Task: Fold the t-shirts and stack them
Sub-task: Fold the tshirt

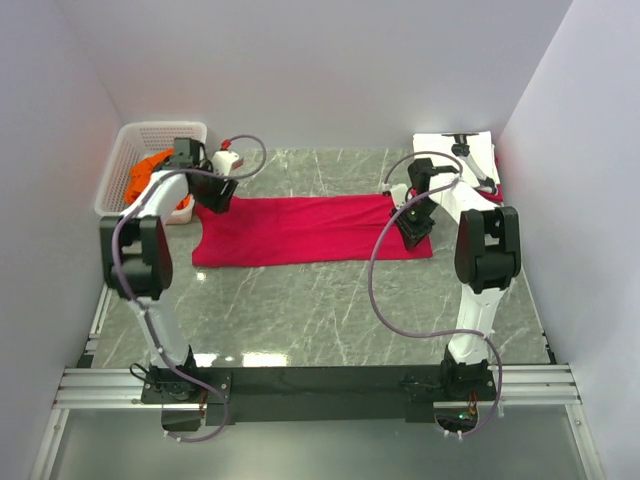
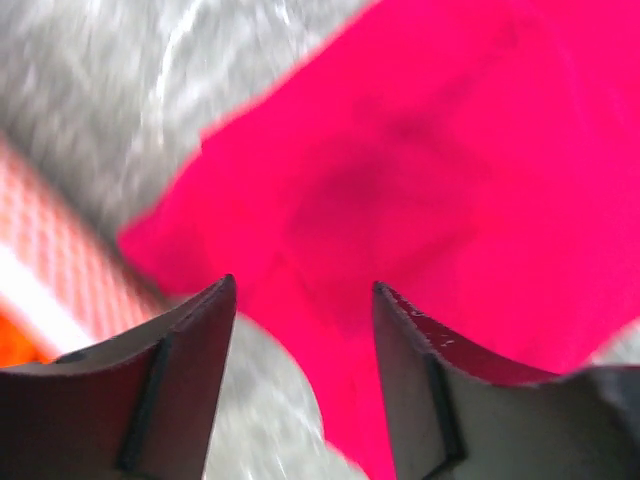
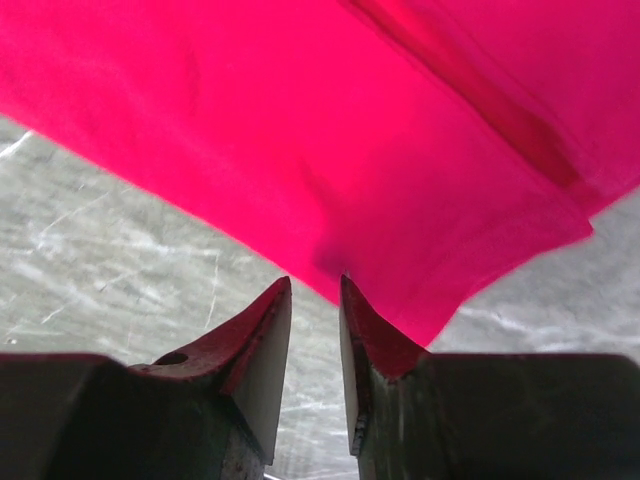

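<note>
The crimson-red t-shirt [image 1: 310,228] lies flat on the marble table as a long strip running left to right. Over its left end hovers my left gripper [image 1: 215,195], open; in the left wrist view its jaws [image 2: 300,285] stand wide above the red cloth [image 2: 450,150] with nothing between them. My right gripper [image 1: 412,228] is at the shirt's right end. Its jaws [image 3: 315,280] are a narrow gap apart, tips at the red hem [image 3: 300,120], bare table showing between them. The white printed t-shirt [image 1: 465,150] lies at the back right. The orange t-shirt [image 1: 150,170] is in the basket.
The white lattice basket [image 1: 150,130] stands at the back left, close to my left arm; its wall [image 2: 40,250] shows at the left edge of the left wrist view. White walls enclose the table on three sides. Marble surface [image 1: 330,310] lies in front of the red shirt.
</note>
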### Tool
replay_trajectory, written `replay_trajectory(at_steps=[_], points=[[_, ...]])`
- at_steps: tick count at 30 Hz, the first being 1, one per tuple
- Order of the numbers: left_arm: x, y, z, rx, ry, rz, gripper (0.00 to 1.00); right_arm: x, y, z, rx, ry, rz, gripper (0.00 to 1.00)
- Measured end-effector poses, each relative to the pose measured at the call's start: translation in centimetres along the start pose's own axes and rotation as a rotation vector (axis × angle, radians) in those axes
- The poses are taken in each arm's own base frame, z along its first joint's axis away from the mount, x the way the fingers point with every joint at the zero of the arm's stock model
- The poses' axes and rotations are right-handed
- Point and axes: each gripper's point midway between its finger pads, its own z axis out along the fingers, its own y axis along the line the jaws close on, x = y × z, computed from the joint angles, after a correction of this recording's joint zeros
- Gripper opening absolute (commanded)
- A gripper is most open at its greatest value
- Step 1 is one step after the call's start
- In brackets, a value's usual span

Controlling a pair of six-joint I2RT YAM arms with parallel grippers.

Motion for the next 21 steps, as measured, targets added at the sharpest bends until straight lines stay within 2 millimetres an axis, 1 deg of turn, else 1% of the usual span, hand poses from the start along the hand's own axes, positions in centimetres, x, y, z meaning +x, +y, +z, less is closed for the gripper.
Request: replay_trajectory(at_steps=[2, 3, 5, 6, 8, 10, 11, 13, 17, 20, 21], points=[[0.9, -0.6, -1.9, -0.008, -0.01, -0.016, 0.57, 0.1, 0.0, 0.8, -0.005, 0.017, 0.003, 0.31], [1.3, -1.1, -2.5, -0.006, -0.015, -0.017, 0.53, 0.3, 0.0, 1.4, -0.011, 0.032, 0.007, 0.31], [2.2, -2.5, -3.1, 0.015, -0.015, -0.022, 0.52, 0.8, 0.0, 2.6, -0.021, 0.067, 0.019, 0.31], [2.8, -3.2, -3.0, 0.027, -0.011, -0.024, 0.52, 0.8, 0.0, 2.6, -0.022, 0.071, 0.025, 0.29], [4.9, -4.6, -2.1, 0.06, 0.023, -0.042, 0.52, 0.8, -0.1, 2.6, -0.018, 0.074, 0.029, 0.29], [7.9, -6.5, -1.0, 0.106, 0.09, -0.072, 0.51, 0.9, -0.2, 2.6, -0.014, 0.076, 0.03, 0.28], [9.1, -7.2, -0.6, 0.121, 0.116, -0.081, 0.5, 0.9, -0.2, 2.6, -0.012, 0.077, 0.03, 0.28], [10.8, -8.1, -0.2, 0.142, 0.151, -0.086, 0.48, 1.1, -0.2, 2.7, -0.007, 0.08, 0.031, 0.28], [11.2, -8.3, -0.4, 0.133, 0.134, -0.061, 0.45, 2.0, 0.2, 2.5, -0.001, 0.083, 0.03, 0.26], [12.2, -9.5, -1.4, 0.151, 0.141, -0.044, 0.44, 3.9, 1.1, 2.4, -0.009, 0.104, 0.028, 0.26], [12.7, -10.1, -1.8, 0.162, 0.148, -0.044, 0.46, 4.6, 1.5, 2.3, -0.014, 0.114, 0.027, 0.27]])
